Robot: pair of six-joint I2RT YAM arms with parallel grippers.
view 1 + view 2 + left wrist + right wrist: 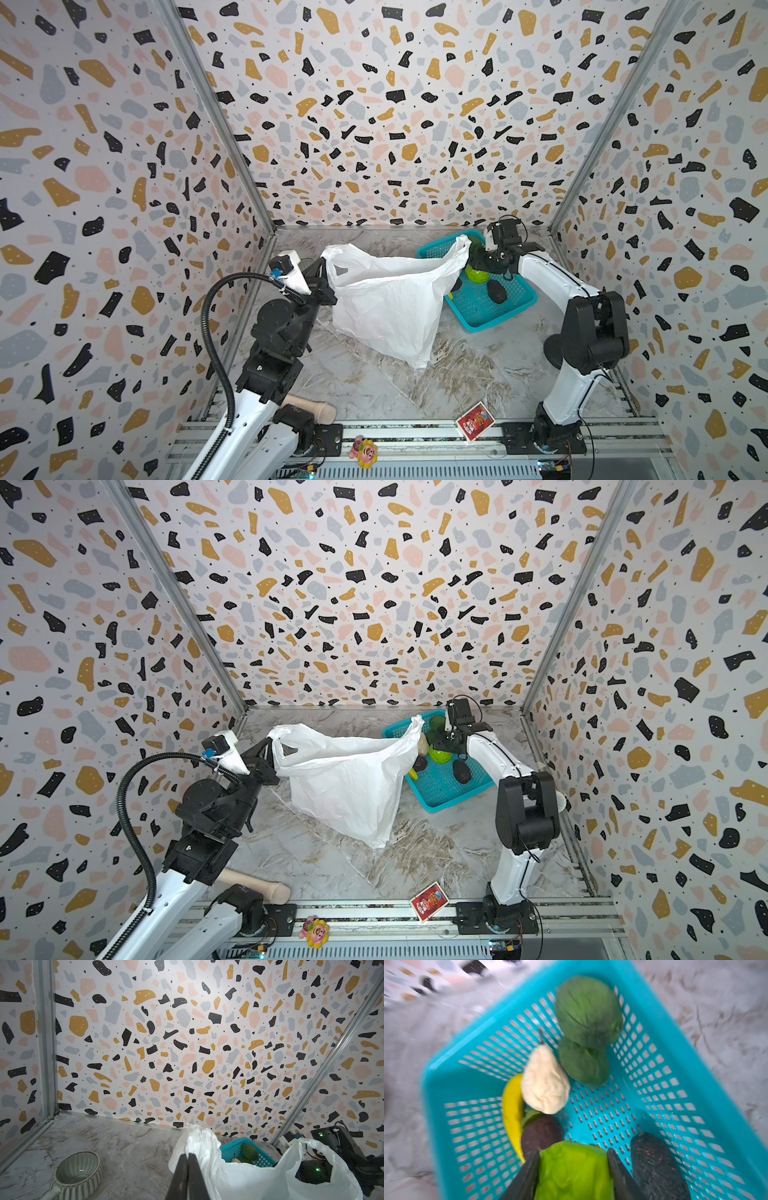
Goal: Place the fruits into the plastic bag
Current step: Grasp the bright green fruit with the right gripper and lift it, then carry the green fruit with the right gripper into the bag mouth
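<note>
The right hand (573,1152) is seen half closed on a bright green fruit (571,1174), with one finger pressed to each side of it, low inside the teal basket (660,1093). Whether the fruit is clear of the basket floor cannot be told, since the wrist view is blurred. Just beside one finger a black oval (656,1165) is lying, and just beside the other a dark brown oval (542,1134), along which a yellow banana (511,1109) is laid. A little beyond the fingertips a cream knobbly piece (545,1084) is propped against the banana. Farther out, two dark green round fruits (583,1064) are found touching each other near the basket's far corner. The left hand (188,1156) is clamped fully closed on one loop handle of the plastic bag (239,1180). That handle is held raised while the bag's bottom is rested on the surface (128,1147). The bag's mouth is spread open from the left hand toward the right hand, and its other handle is seen standing up just beside the right hand in both top views. Well apart from the left hand, off to its side, a ribbed bowl (76,1169) is set on the surface.
</note>
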